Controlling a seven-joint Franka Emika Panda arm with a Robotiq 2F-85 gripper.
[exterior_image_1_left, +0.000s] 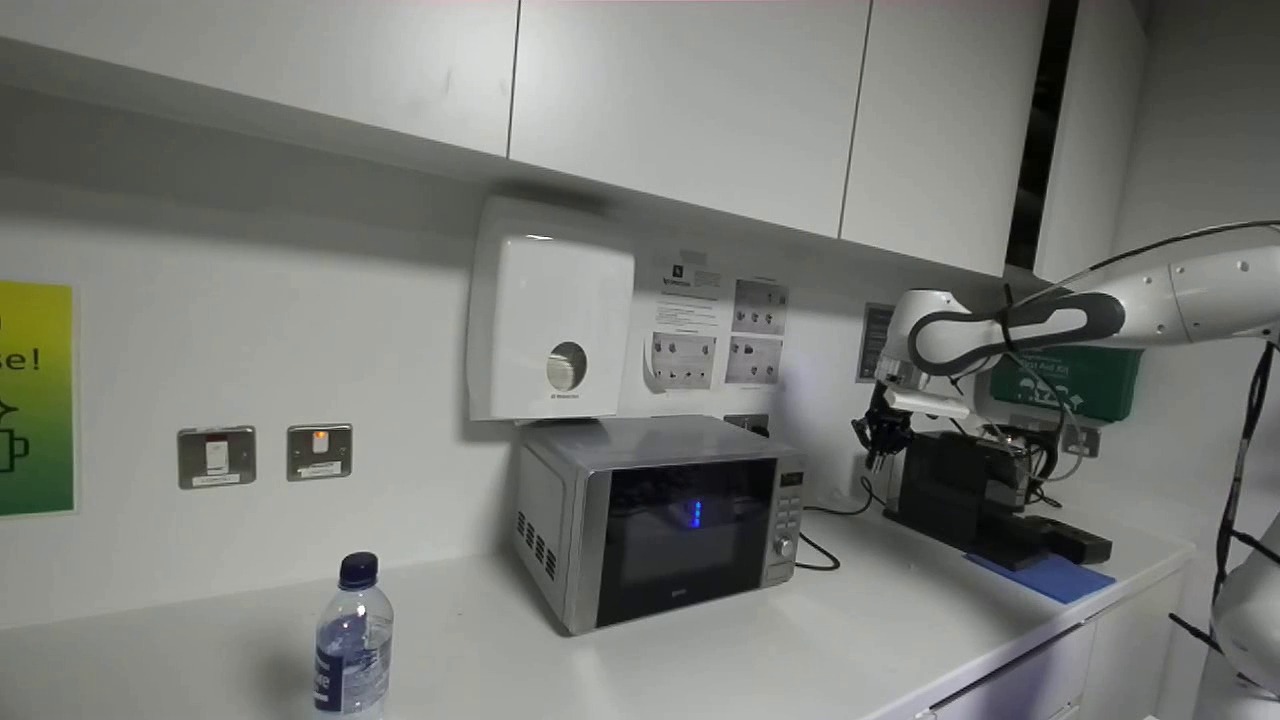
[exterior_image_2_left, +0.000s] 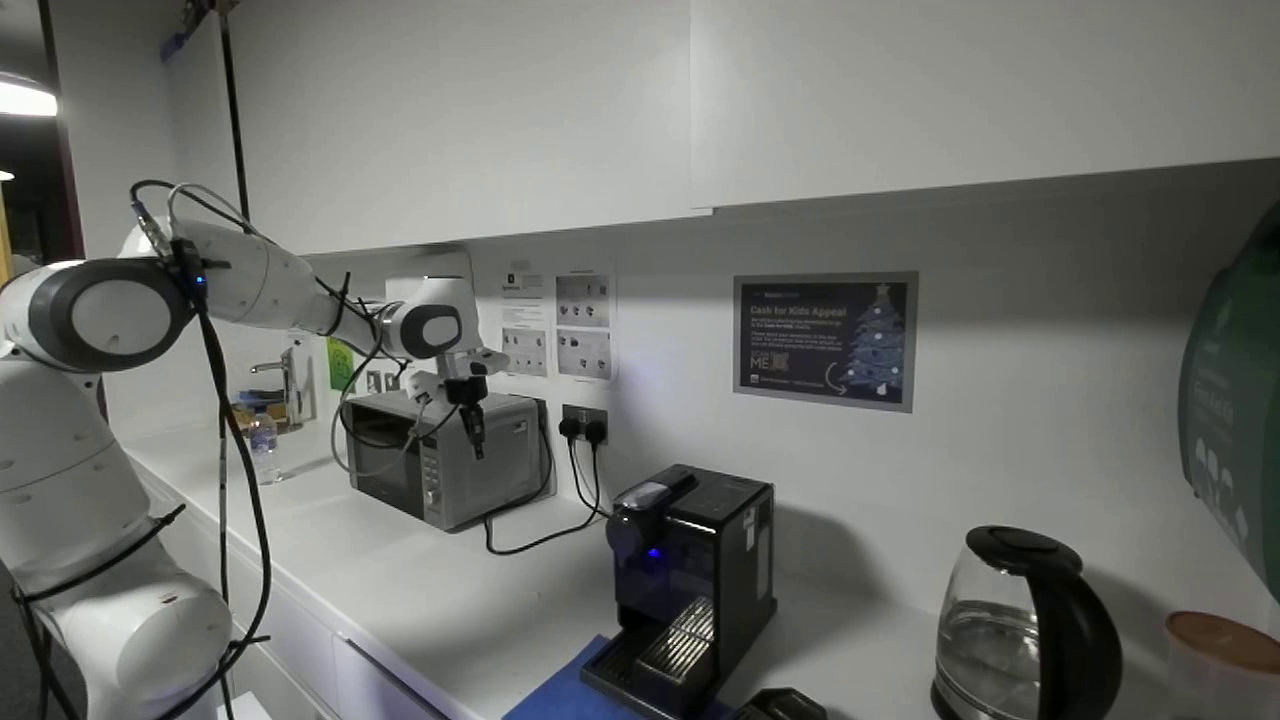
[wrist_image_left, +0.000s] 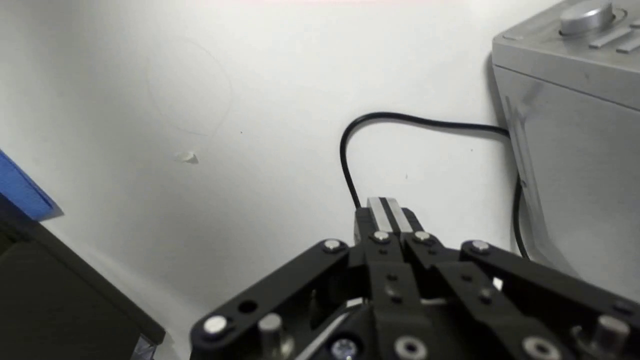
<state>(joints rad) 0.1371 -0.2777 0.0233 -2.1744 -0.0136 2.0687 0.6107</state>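
My gripper is shut with its two pale pads together and no object between them. In both exterior views it hangs pointing down above the white counter, between the silver microwave and the black coffee machine. From the wrist, the microwave's side stands at the right. A black cable curves over the counter and passes behind the fingertips, apparently below them. The dark body at lower left, likely the coffee machine, lies beside a blue mat.
A water bottle with a dark cap stands left of the microwave. A glass kettle and a brown-lidded container are beyond the coffee machine. Wall cupboards overhang the counter. Plugs and a paper towel dispenser are on the wall.
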